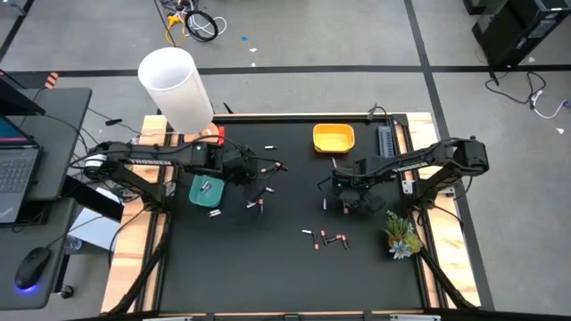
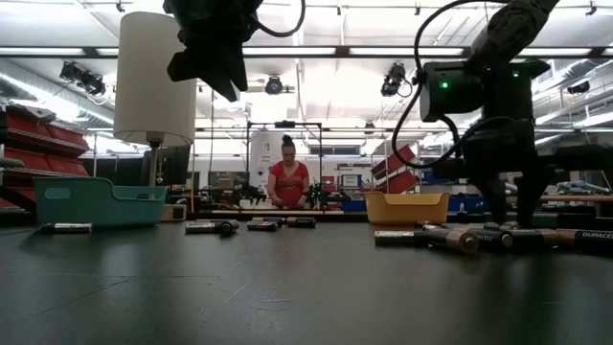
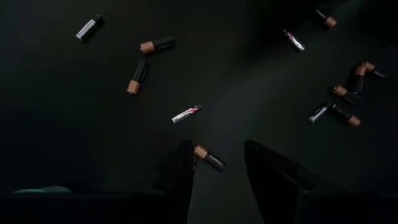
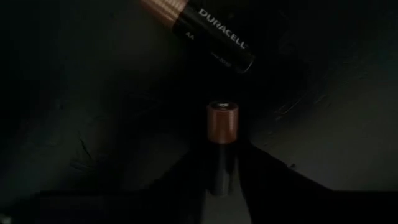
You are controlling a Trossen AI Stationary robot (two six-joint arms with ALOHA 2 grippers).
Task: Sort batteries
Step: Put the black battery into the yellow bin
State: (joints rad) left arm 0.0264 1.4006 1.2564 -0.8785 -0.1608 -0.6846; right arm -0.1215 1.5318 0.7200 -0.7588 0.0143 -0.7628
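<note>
Right pincer (image 4: 219,163) is down at the table (image 1: 294,276), just on the plant (image 1: 401,234) side of the yellow bowl (image 1: 334,138). A copper-top battery (image 4: 222,124) sits between its fingers, long axis along the fingers, copper end pointing up. The fingers look clenched on it. Second battery (image 4: 211,34) lies just beyond, slanted across. Left pincer (image 3: 217,180) hangs released over scattered batteries by the teal bowl (image 1: 207,191).

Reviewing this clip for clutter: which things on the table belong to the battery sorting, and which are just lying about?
Job:
- batteries loose on the mat
- teal bin
- yellow bin
- left gripper
- right gripper, closed around a copper-topped battery

Lying about:
- white cylinder
- plant sprig
</note>
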